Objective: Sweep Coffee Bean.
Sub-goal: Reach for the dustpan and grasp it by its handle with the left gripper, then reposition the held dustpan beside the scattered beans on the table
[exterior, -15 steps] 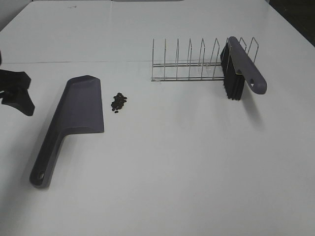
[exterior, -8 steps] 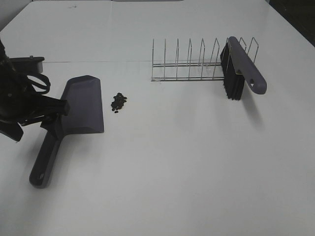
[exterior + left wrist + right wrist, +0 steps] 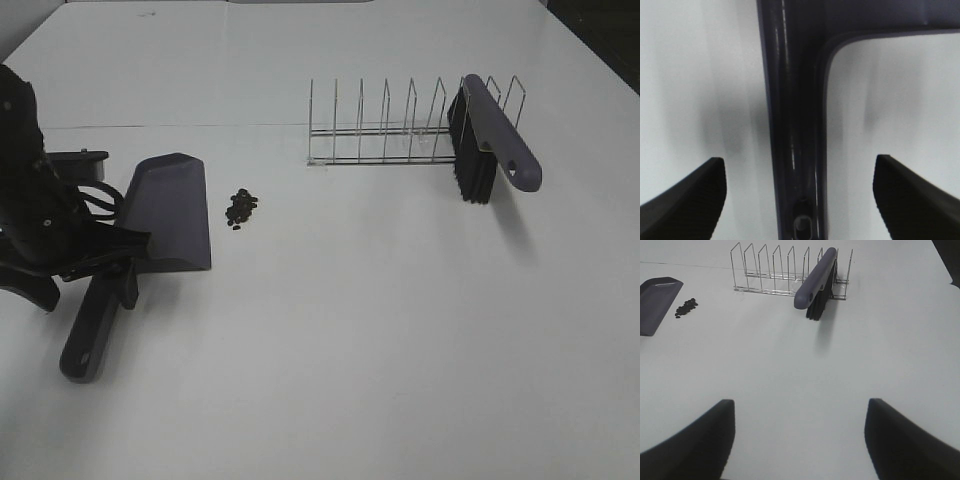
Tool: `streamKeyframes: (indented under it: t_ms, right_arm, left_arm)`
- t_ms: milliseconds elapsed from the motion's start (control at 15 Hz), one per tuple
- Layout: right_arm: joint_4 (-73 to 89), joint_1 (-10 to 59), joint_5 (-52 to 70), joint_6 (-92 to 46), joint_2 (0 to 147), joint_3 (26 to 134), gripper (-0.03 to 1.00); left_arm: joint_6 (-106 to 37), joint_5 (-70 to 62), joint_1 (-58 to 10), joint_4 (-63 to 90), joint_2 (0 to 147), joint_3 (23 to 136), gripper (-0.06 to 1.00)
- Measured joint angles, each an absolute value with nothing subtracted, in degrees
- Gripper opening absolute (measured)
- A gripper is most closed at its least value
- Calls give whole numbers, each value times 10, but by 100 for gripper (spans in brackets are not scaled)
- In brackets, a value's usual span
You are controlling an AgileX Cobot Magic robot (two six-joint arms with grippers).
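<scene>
Left gripper [image 3: 800,200], jaws spread wide, straddles the handle [image 3: 88,335] of the dustpan [image 3: 172,210] at the near left of the table [image 3: 380,360], one of its fingers [image 3: 685,200] on either side and, as far as my wrist camera shows, neither touching it yet. A second ago this arm was only a dark shape at the table's left edge; it has since swung in and come down over the handle, so I judge the first step, taking up the dustpan, now needs only a squeeze. My right gripper [image 3: 797,440], likewise spread and holding nothing, hangs over bare table on the near right, out of the overhead camera's sight. The dustpan has not shifted in that second and lies flat, handle toward me and pan pointing away. Just beside the pan's right side, apart from it, sit the coffee beans [image 3: 241,207], a small dark cluster that has not been disturbed. Farthest back, the brush [image 3: 497,130] stands at the right end of the wire rack [image 3: 385,135], bristles down and handle slanting toward me. Nothing has been swept so far, by my reading, and the brush remains to be fetched before the beans can be pushed into the pan.
</scene>
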State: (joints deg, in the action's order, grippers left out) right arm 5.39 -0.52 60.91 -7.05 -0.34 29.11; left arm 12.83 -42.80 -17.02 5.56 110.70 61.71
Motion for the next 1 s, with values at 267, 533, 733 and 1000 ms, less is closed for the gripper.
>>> streamKeyframes:
  t_ms: [267,533,733,1000]
  right_arm:
    - [54,-5,609,-70,-3,291,61]
    - [54,-5,609,-70,-3,291,61]
    - [54,-5,609,-70,-3,291,61]
    - [54,-5,609,-70,-3,291,61]
  left_arm:
    - [129,-419,-170,54,1165,633,72]
    - [135,-437,-170,44,1175,644,53]
    - [151,-447,-170,45,1175,645,32]
    - [159,-473,-170,49,1164,643,32]
